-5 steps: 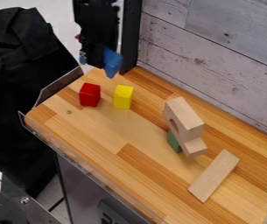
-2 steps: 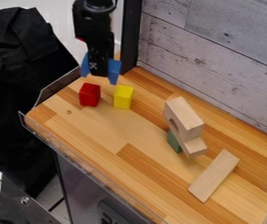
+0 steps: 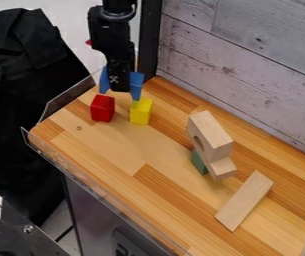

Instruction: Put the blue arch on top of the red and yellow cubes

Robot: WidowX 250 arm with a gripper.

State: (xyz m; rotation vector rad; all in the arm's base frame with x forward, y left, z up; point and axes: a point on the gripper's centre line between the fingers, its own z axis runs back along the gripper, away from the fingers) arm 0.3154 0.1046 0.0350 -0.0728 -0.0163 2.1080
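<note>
While the red cube (image 3: 102, 108) stands at left, the gripper (image 3: 120, 89) holds the blue arch (image 3: 136, 87) clamped, legs down, near the yellow cube (image 3: 140, 113).
Best centre one leg over each cube, keep them level, and lower gently before release.

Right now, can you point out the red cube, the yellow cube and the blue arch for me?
Red cube (image 3: 102, 109), camera view, front face.
Yellow cube (image 3: 140, 113), camera view, front face.
Blue arch (image 3: 136, 86), camera view, right-hand leg.
</note>
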